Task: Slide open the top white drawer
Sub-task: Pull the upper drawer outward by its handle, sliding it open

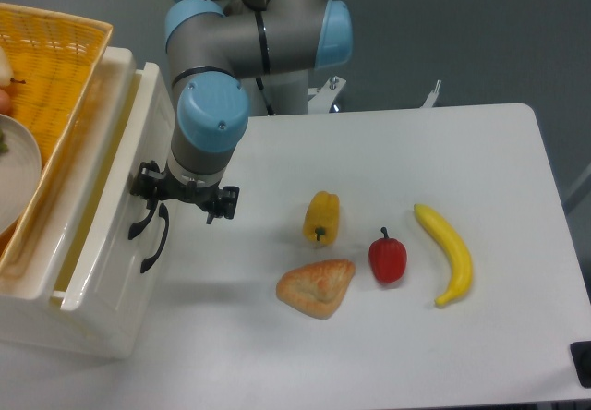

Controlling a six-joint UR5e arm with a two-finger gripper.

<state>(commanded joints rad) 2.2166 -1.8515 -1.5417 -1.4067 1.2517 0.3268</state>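
At the left of the frame the top white drawer (111, 198) stands partly out of its cabinet, and the claw (148, 209), at the drawer's black handle (138, 223), would pull rightward across the bench (388, 151).

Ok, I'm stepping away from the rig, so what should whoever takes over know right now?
Gripper: at the curved black handle of the top white drawer; the arm mostly hides its fingers, so the grip is unclear.
Drawer: partly out of the glossy white cabinet, a gap showing behind its front. The lower black handle is untouched.
Done: opening started.
Left: pull the drawer further out, then move away.
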